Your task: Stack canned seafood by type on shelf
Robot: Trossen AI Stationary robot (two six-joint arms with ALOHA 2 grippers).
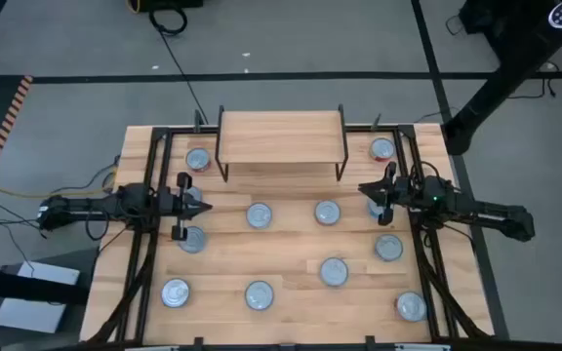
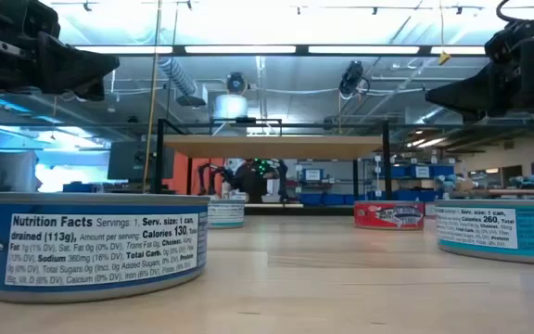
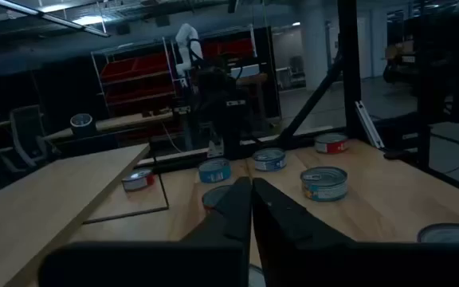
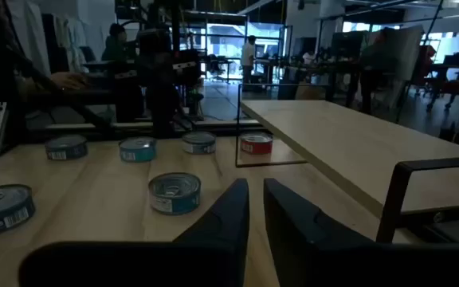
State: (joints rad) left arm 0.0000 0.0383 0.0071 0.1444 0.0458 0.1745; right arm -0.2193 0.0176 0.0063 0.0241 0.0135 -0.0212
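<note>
Several round tins with silver lids stand apart on the wooden tabletop, resting on their flat bases, such as one tin (image 1: 259,214) and another (image 1: 334,271). Two red-labelled tins (image 1: 198,161) (image 1: 382,149) stand at either side of the shelf (image 1: 281,136), a light-wood platform on black legs at the far edge with nothing on it. My left gripper (image 1: 203,207) hovers shut at the table's left, above a tin (image 1: 191,239). My right gripper (image 1: 364,190) hovers at the right with its fingers a narrow gap apart (image 4: 256,187), holding nothing.
A black metal frame (image 1: 154,195) runs along the table's left, right and far sides. In the low view a blue-labelled tin (image 2: 91,246) and a teal one (image 2: 503,227) stand close to the near edge. Free tabletop lies between the tins in the middle.
</note>
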